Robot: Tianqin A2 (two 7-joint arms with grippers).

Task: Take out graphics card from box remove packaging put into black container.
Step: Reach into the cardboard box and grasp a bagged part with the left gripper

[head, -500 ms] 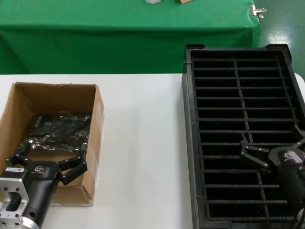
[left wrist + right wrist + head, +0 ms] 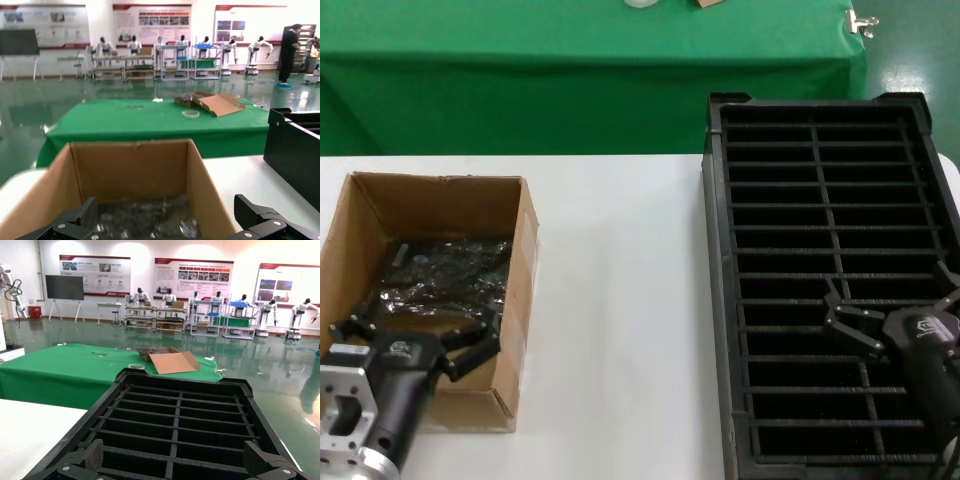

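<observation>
The brown cardboard box (image 2: 525, 250) stands open on the left of the white table. The crinkly grey-blue bag (image 2: 445, 270) lies on its floor and also shows in the left wrist view (image 2: 145, 222). The graphics card cannot be made out through the bag. My left gripper (image 2: 425, 318) is open and empty above the box's near end, with one fingertip (image 2: 252, 212) close to the box's right wall (image 2: 210, 195). The black container (image 2: 718, 250) stands on the right. My right gripper (image 2: 890, 300) hovers open and empty over its near slots (image 2: 175, 412).
A bare strip of white table (image 2: 620, 300) lies between the box and the crate. A green-clothed table (image 2: 590, 90) stands behind, with an open carton (image 2: 215, 102) and a tape roll (image 2: 190, 114) on it. The crate's wall (image 2: 295, 150) rises across the strip from the left gripper.
My left gripper has shifted slightly, a little farther over the box's near end. The right arm, box, bag and crate have not moved.
</observation>
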